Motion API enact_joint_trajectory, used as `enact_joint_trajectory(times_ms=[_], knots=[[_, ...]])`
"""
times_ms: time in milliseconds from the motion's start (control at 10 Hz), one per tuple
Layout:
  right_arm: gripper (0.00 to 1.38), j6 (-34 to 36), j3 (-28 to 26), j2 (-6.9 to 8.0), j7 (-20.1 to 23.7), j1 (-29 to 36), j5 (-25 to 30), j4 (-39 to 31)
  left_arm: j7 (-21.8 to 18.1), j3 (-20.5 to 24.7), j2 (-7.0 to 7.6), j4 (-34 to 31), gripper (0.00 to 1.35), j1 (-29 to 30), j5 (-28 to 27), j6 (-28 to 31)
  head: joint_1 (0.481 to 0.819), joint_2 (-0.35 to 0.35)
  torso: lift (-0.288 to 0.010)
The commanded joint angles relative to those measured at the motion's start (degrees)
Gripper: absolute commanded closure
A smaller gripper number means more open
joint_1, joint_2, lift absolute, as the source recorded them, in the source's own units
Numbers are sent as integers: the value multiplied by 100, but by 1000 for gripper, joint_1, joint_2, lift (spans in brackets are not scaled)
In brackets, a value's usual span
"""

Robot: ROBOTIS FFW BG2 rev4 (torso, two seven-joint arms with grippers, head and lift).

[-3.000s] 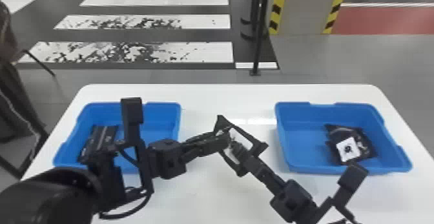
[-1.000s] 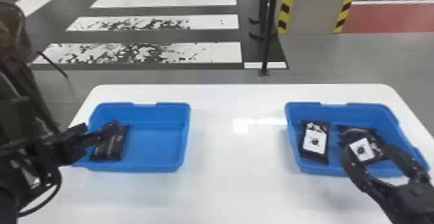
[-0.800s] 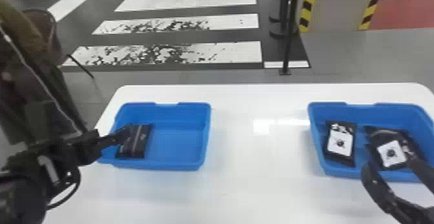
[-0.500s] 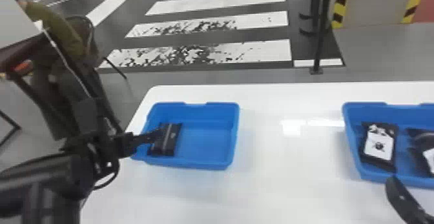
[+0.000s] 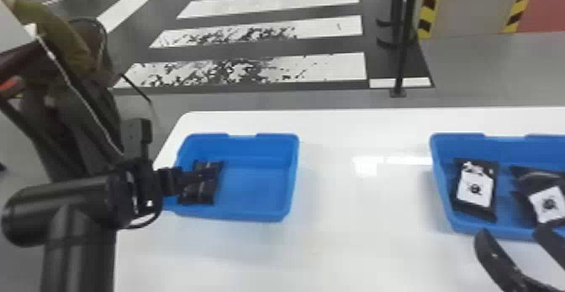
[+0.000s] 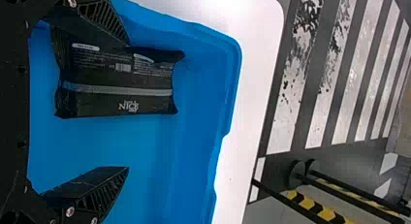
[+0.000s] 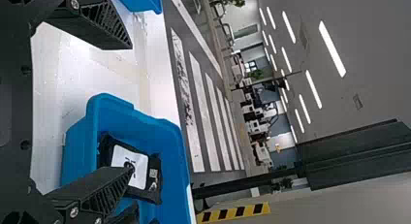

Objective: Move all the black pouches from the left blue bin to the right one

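Black, flat-fingered left gripper (image 6: 128,106) is spread wide, holding nothing; so is the black right gripper (image 7: 132,107). On the white table (image 5: 357,236), the blue plastic left bin (image 5: 252,217) sits by the left edge, the blue plastic right bin (image 5: 443,190) well apart. Two black pouches with white labels (image 5: 475,188) lie there, so look done. One soft black pouch with a grey stripe (image 6: 116,78), by the left bin's left edge, needs moving.

White table (image 5: 357,245): left blue bin (image 5: 260,186), right blue bin (image 5: 515,150), well apart.
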Motion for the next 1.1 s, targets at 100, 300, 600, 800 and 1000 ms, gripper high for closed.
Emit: enact_joint_trajectory(times_ms=[100,300,600,800,1000], knots=[[136,36,11,-9,40,-38,-58,51,12,-278,19,713,136,-509,-295,43,695,231,-140],[137,50,23,-18,57,-67,-126,107,12,-495,54,1121,139,-790,-329,43,695,221,-140],[137,149,23,-26,83,-67,-241,149,74,-587,-16,1135,179,-888,-718,423,695,214,-140],[137,205,34,-26,92,-81,-286,177,162,-575,-25,1135,179,-930,-752,550,695,220,-140],[137,233,34,-26,110,-81,-321,191,188,-575,-43,1248,328,-1001,-855,789,695,228,-140]])
